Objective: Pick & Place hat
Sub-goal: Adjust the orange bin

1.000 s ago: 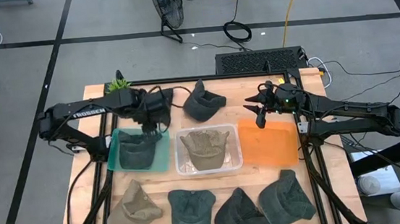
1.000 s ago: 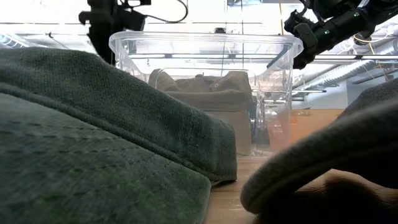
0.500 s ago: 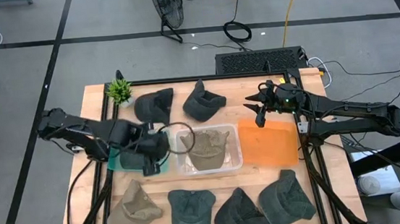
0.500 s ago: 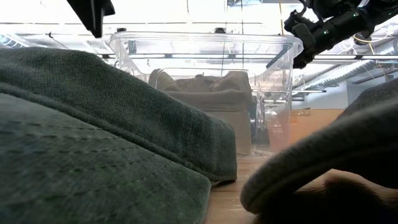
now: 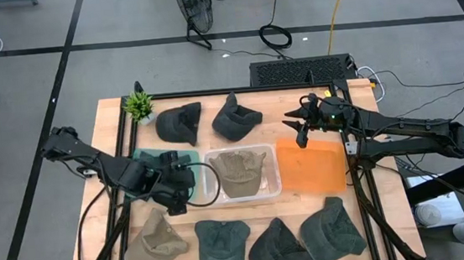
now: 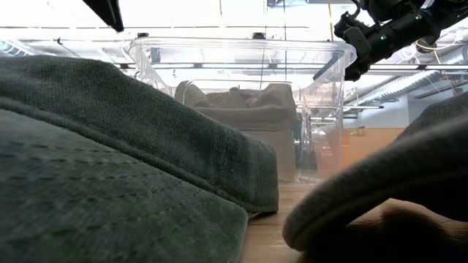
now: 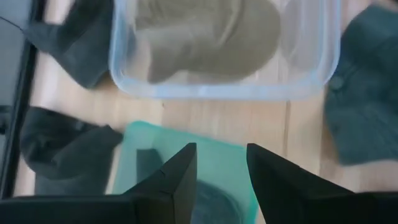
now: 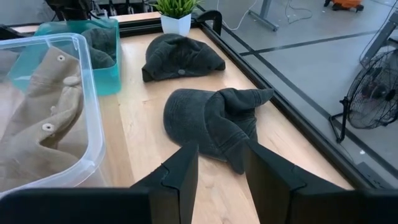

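Seen from above, the wooden desk point(image 5: 113, 115) carries three bins in a row across its middle: a teal bin point(image 5: 146, 158) on the left, a clear bin point(image 5: 212, 191) in the centre and an orange bin point(image 5: 311, 167) on the right. A tan hat point(image 5: 240, 170) lies inside the clear bin, and a dark hat point(image 8: 99, 40) sits in the teal one. At the far side lie two more dark hats point(image 5: 179, 122) point(image 5: 235, 119), with a small potted plant point(image 5: 138, 105) beside them at the far left corner. Along the near edge lie another tan hat point(image 5: 153, 242) and three dark green hats point(image 5: 222, 242) point(image 5: 273, 246) point(image 5: 333, 230).

The left pincer point(image 5: 174, 204) hangs over the near right corner of the teal bin, just beside the clear bin. Its fingers point(image 7: 180, 177) stand apart with nothing between them.

The right pincer point(image 5: 300, 137) waits over the far left corner of the orange bin. Its fingers point(image 8: 186, 174) are likewise parted and empty, pointing toward the nearer of the two far dark hats.

From desk height, the clear bin with its tan hat shows between two dark hats in the foreground.
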You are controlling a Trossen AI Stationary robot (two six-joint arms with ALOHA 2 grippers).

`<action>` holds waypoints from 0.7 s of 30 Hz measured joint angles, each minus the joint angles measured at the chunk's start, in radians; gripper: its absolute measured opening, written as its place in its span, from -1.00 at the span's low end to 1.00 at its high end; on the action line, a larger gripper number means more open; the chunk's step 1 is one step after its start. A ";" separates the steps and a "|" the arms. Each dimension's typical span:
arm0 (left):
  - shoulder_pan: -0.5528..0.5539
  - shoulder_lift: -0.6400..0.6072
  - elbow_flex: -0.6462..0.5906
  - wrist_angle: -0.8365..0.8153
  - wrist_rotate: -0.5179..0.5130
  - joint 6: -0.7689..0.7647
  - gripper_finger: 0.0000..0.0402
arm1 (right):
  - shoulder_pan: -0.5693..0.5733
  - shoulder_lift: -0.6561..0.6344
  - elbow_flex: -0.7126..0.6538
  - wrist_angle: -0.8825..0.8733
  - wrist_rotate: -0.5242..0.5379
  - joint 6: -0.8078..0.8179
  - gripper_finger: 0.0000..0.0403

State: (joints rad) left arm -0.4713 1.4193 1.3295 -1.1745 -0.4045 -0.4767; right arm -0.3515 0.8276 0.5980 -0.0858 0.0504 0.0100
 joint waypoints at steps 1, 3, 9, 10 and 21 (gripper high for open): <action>0.000 0.000 -0.016 0.005 0.023 -0.001 -0.24 | 0.001 0.000 0.000 -0.013 -0.004 0.009 -0.42; 0.000 0.000 -0.050 0.015 0.092 0.004 -0.24 | 0.011 0.000 0.000 -0.059 -0.030 0.012 -0.42; -0.031 0.000 -0.140 0.062 0.308 0.044 -0.24 | 0.111 -0.010 0.041 -0.283 -0.053 0.049 -0.42; -0.040 0.000 -0.147 0.068 0.321 0.048 -0.24 | 0.139 -0.010 0.051 -0.311 -0.053 0.066 -0.42; -0.124 0.000 -0.158 0.109 0.352 -0.108 -0.24 | 0.503 0.000 0.089 -0.513 -0.051 0.345 -0.42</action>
State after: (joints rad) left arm -0.5950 1.4197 1.1713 -1.0653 -0.0522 -0.5849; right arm 0.1512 0.8276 0.6872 -0.5992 -0.0009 0.3549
